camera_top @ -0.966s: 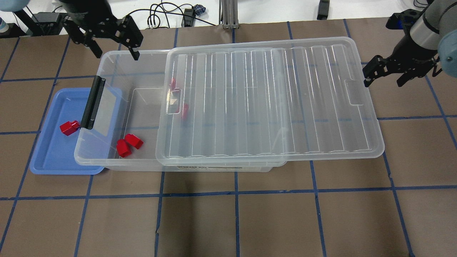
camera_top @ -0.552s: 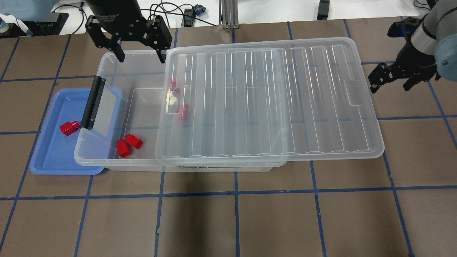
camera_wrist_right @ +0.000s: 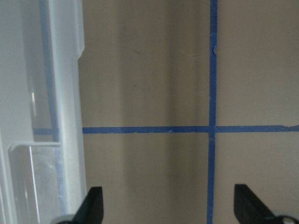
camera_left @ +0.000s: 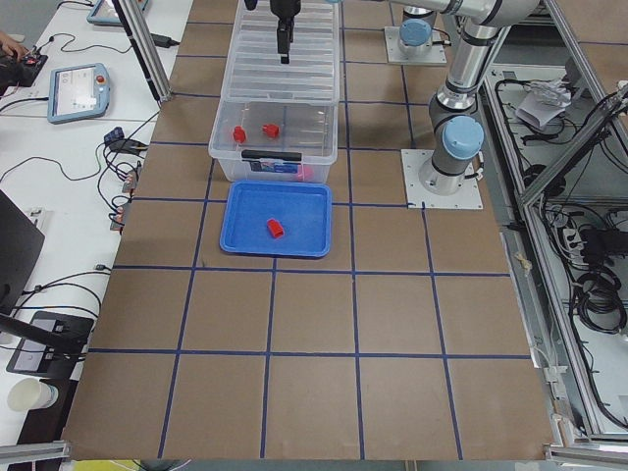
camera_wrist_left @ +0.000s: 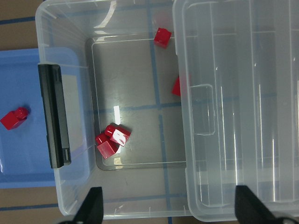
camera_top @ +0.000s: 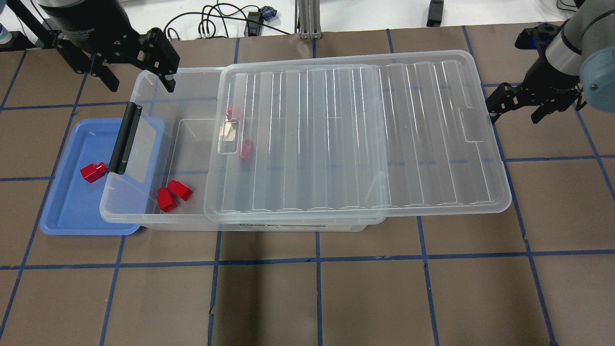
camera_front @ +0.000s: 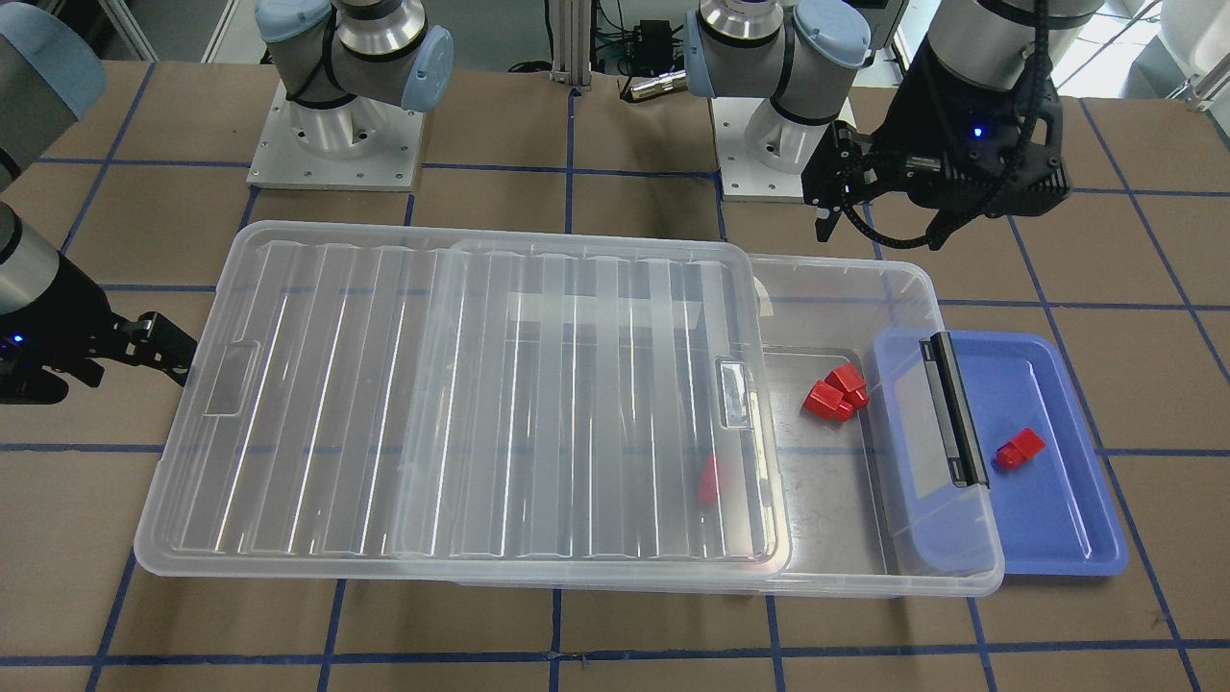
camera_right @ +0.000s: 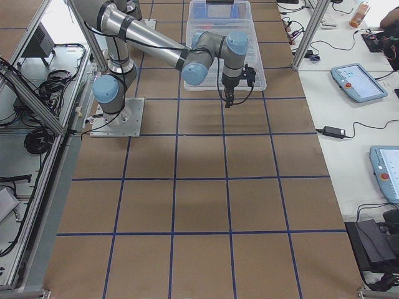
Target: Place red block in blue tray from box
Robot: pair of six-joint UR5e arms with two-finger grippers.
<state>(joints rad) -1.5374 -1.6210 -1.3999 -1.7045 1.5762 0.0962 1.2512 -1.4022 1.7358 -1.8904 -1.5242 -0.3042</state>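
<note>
One red block [camera_top: 92, 171] lies in the blue tray [camera_top: 72, 206], which is tucked partly under the box's latch end; it also shows in the left wrist view [camera_wrist_left: 14, 117]. The clear box [camera_top: 153, 218] has its ribbed lid [camera_top: 355, 134] slid aside, so the left end is uncovered. A red clump [camera_top: 173, 194] lies there, and two more red blocks [camera_top: 246, 150] sit by the lid's edge. My left gripper [camera_top: 141, 79] hangs open and empty above the box's far left corner. My right gripper [camera_top: 514, 111] is open and empty at the lid's right edge.
The black latch [camera_top: 126, 138] stands on the box's left end, over the tray. Brown table mats with blue tape lines [camera_top: 317, 259] lie all around. Cables [camera_top: 216, 19] lie beyond the table's far edge. Both arm bases [camera_front: 336, 125] stand on the near side of the box.
The left gripper swung right over the box's far rim, then back left. The right gripper moved left to the lid, and the lid slid a little to the left.
</note>
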